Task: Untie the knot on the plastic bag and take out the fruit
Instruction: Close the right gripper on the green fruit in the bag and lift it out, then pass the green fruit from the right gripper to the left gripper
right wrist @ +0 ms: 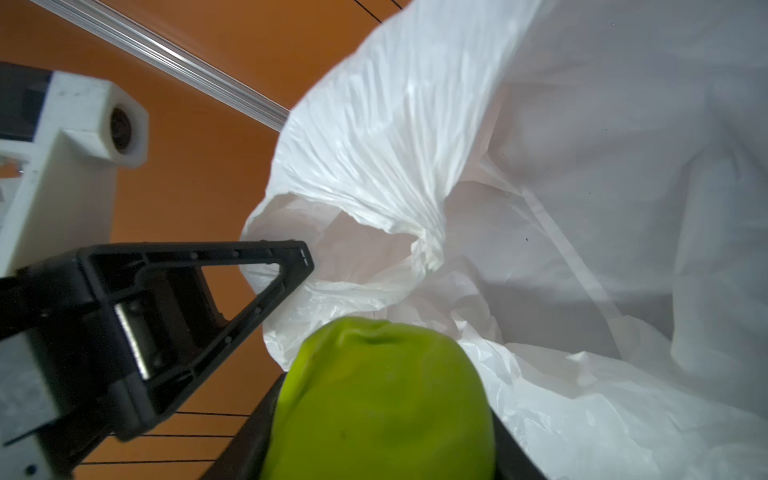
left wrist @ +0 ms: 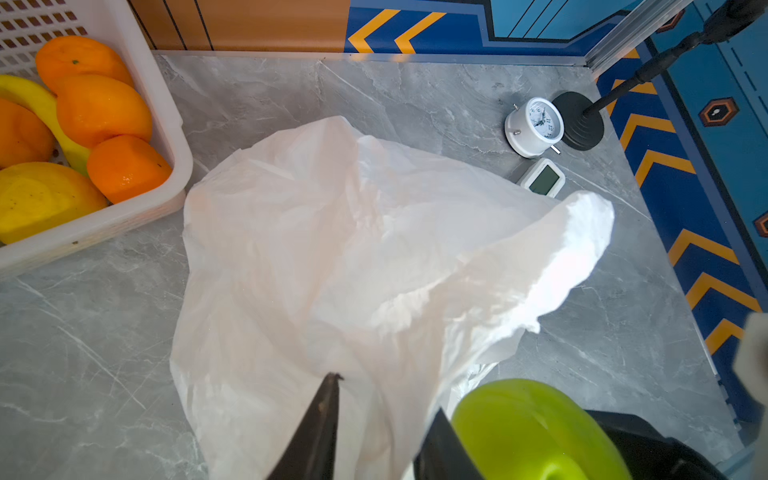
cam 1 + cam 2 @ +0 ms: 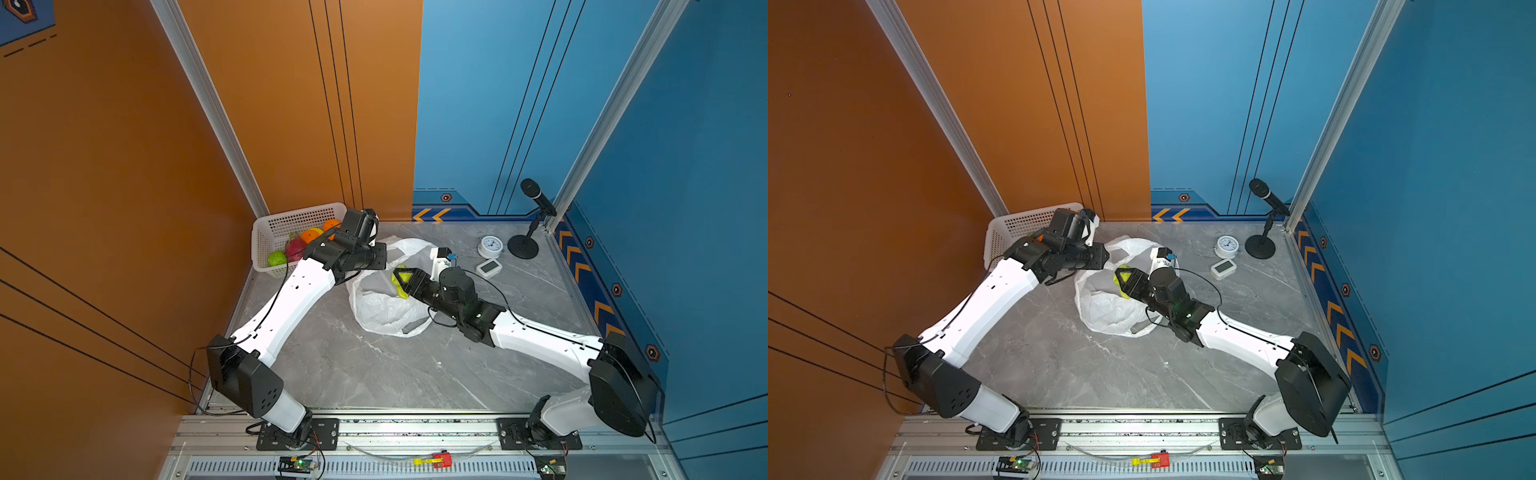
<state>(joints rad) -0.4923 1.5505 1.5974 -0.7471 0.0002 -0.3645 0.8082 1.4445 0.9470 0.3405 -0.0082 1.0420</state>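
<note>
Basket (image 3: 291,218) left of bag (image 3: 382,311); clock (image 3: 491,246), microphone (image 3: 536,195) right.

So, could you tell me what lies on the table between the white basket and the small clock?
The plastic bag lies between basket and clock, plainest in the left wrist view.

The plastic bag (image 3: 376,309) is lying open and crumpled mid-counter; a green fruit (image 1: 382,395) is being pinched between fingers (image 1: 249,444) over it.

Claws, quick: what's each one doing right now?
Left claw: partly open at the plastic bag, gripping nothing.
Right claw: closed on a green fruit.
</note>
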